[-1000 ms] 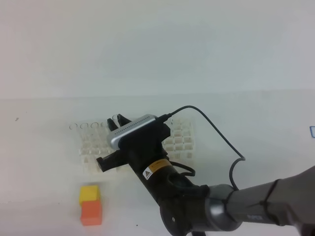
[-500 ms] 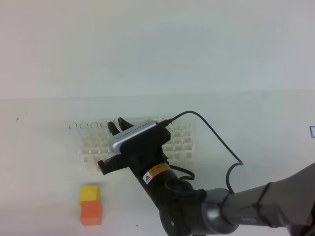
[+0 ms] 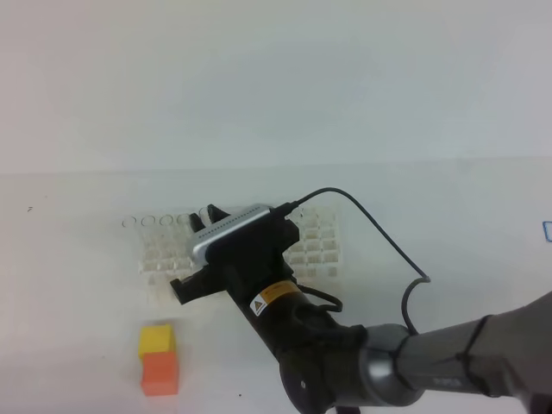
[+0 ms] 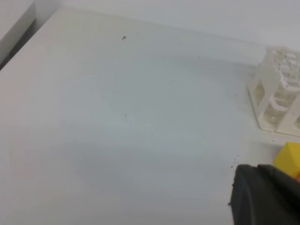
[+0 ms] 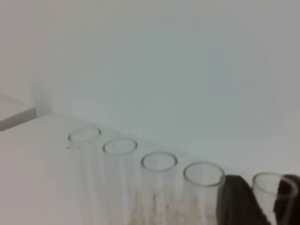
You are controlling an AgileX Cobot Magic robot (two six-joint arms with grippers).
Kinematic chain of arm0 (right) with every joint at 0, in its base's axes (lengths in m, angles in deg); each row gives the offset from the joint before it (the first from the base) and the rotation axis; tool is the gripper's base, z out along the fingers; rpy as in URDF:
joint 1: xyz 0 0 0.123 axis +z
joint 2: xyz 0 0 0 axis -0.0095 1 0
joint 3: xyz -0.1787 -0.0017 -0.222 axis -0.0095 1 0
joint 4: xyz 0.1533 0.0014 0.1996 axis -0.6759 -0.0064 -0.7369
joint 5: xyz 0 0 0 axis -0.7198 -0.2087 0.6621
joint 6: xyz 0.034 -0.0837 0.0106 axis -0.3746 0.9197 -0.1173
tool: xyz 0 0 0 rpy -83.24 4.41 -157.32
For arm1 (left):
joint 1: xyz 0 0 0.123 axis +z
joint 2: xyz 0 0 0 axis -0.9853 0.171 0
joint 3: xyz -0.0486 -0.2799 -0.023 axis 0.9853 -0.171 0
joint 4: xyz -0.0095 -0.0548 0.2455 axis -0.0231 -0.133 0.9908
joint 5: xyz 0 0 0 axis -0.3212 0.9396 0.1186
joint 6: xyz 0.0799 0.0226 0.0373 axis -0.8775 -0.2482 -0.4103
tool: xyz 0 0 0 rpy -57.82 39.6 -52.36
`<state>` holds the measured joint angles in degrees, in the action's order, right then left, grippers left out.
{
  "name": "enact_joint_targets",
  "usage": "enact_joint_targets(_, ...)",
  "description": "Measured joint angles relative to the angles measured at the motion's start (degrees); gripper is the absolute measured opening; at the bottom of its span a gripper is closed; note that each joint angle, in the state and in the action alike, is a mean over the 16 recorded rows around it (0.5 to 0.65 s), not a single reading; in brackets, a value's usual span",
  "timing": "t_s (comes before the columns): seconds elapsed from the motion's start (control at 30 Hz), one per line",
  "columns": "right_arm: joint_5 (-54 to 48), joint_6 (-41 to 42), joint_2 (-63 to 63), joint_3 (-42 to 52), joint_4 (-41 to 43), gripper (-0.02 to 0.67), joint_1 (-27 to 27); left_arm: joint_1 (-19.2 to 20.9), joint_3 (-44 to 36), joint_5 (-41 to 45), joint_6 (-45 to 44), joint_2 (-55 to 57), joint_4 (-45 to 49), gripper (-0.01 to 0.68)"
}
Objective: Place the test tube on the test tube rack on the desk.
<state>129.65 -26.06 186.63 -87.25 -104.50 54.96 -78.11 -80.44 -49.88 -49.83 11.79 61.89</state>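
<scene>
The white surface [image 3: 448,224] fills the lower part of the high view, with a plain pale wall behind it. On it stands the white lattice test tube rack [image 3: 315,246], partly hidden by the right arm [image 3: 414,366], which reaches in from the lower right and leans over the rack's middle.

Near the front left of the rack, apart from it, sits a yellow-and-orange block [image 3: 159,358], yellow on top.

The right claw [image 5: 269,199] is at the rack's far row. In the right wrist view its two dark fingers [image 5: 236,201] stand on either side of the test tube [image 5: 274,185], whose round rim shows between them; the tube is upright in the rack at the right end of a row of clear tubes [image 5: 159,161]. Whether the fingers press the glass or stand just off it I cannot tell.

The left claw [image 4: 265,197] shows only as a dark tip low over the surface beside the block, and it is pressed together.
</scene>
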Motion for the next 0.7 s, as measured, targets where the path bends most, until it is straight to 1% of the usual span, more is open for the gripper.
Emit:
enact_joint_targets(0.23, -2.3, 2.2, -3.2, 0.0, -0.6, 0.229, 0.0, -0.1, 0.0, 0.0, 0.0, -0.5, 0.0, -0.001)
enact_joint_targets(0.4, -3.7, 6.0, -8.0, 0.0, -0.9, 0.24, 0.0, -0.1, 0.0, 0.1, 0.0, -0.7, 0.0, -0.001)
enact_joint_targets(0.5, -5.1, 9.8, -12.6, 0.1, -1.0, 0.223, 0.0, -0.1, 0.0, 0.1, 0.0, -0.8, 0.0, -0.001)
enact_joint_targets(0.7, -10.5, 19.6, -25.3, 0.7, -0.3, 0.143, 0.0, -0.1, -0.1, 0.1, 0.0, -0.9, 0.0, -0.001)
